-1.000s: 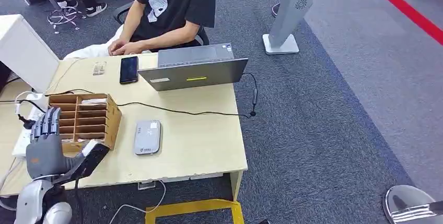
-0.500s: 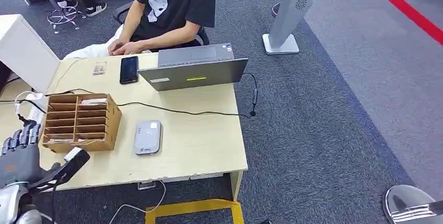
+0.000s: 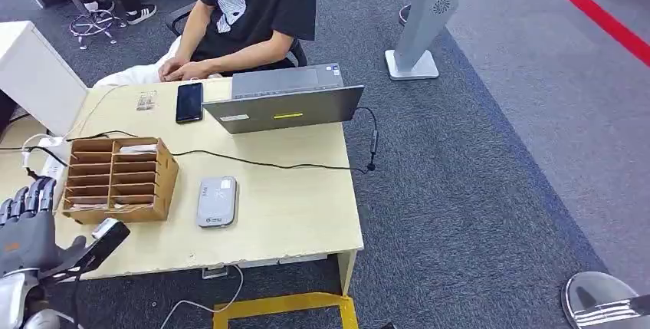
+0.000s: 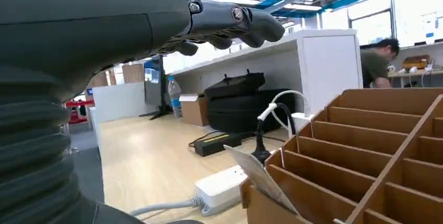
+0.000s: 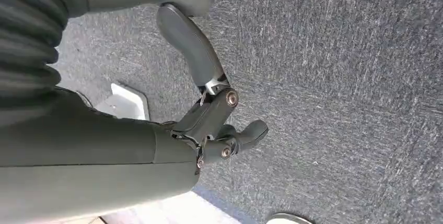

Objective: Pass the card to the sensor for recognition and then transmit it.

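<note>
The left robot hand (image 3: pixel 31 225) stands at the near left corner of the bench (image 3: pixel 291 214), fingers upright and spread, holding nothing; in the left wrist view its fingers (image 4: pixel 245 23) are extended and slightly curled over bare air. Just beyond and to the right of this hand sits a wooden slotted rack (image 3: pixel 119 178), and a card (image 4: pixel 258 178) leans out of one of its front slots on the side nearest the hand, apart from the fingers. Further right of the rack, well apart from the hand, a grey card sensor (image 3: pixel 217 201) lies flat on the bench. A white power strip (image 4: pixel 222 188) with its cable lies on the bench beside the rack, close to the hand. At the far edge of the bench are a black phone (image 3: pixel 189 102) and an open grey laptop (image 3: pixel 285 99), with a seated person (image 3: pixel 245 14) behind them. The right robot hand (image 5: pixel 219 125) hangs over grey carpet (image 5: pixel 339 78), fingers loosely parted, holding nothing.
</note>
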`<act>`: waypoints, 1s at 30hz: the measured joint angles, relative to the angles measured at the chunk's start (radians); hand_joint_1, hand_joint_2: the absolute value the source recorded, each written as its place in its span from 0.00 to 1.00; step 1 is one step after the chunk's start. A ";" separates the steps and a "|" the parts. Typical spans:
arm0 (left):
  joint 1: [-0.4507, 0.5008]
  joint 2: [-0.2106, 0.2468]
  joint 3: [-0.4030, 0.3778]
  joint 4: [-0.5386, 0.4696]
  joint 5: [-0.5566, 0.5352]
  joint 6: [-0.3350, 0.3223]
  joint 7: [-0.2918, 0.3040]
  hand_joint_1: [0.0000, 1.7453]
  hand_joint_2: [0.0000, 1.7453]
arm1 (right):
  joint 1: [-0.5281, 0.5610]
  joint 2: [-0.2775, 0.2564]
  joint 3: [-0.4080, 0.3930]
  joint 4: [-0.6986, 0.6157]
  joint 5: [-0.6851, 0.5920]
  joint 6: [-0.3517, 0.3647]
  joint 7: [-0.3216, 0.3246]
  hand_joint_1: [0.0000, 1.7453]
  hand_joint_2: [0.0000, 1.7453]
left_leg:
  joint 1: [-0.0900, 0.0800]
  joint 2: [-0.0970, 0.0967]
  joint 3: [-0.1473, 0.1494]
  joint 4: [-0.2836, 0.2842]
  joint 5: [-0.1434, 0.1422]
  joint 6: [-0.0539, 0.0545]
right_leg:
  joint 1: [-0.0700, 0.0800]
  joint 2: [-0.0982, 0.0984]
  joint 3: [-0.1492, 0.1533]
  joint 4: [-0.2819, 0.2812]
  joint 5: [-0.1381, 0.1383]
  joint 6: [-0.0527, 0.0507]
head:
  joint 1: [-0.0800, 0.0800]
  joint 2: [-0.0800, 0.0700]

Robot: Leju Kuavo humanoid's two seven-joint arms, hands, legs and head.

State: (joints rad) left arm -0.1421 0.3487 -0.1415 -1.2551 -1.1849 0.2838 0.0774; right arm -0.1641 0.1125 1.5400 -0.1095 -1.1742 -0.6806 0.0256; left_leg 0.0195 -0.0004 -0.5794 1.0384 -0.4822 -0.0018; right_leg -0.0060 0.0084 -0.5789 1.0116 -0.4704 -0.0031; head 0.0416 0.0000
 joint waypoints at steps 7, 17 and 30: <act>-0.022 -0.032 -0.002 0.017 0.002 0.018 -0.016 0.00 1.00 | -0.002 0.000 0.000 0.000 0.012 0.000 0.002 0.00 1.00 | 0.000 0.000 0.000 0.000 0.000 0.000 | 0.000 0.000 0.000 0.000 0.000 0.000 | 0.000 0.000; -0.060 -0.085 -0.010 0.076 0.011 0.043 -0.037 0.00 1.00 | -0.009 0.000 0.000 0.000 0.040 0.000 0.012 0.00 1.00 | 0.000 0.000 0.000 0.000 0.000 0.000 | 0.000 0.000 0.000 0.000 0.000 0.000 | 0.000 0.000; -0.081 -0.113 -0.019 0.110 0.024 0.054 -0.040 0.00 1.00 | -0.016 0.000 0.000 0.000 0.052 0.000 0.013 0.00 1.00 | 0.000 0.000 0.000 0.000 0.000 0.000 | 0.000 0.000 0.000 0.000 0.000 0.000 | 0.000 0.000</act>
State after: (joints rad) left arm -0.2234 0.2358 -0.1602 -1.1448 -1.1604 0.3376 0.0378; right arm -0.1798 0.1125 1.5400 -0.1099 -1.1219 -0.6806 0.0385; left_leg 0.0195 -0.0003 -0.5794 1.0386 -0.4821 -0.0019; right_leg -0.0060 0.0086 -0.5789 1.0116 -0.4703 -0.0031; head 0.0420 0.0000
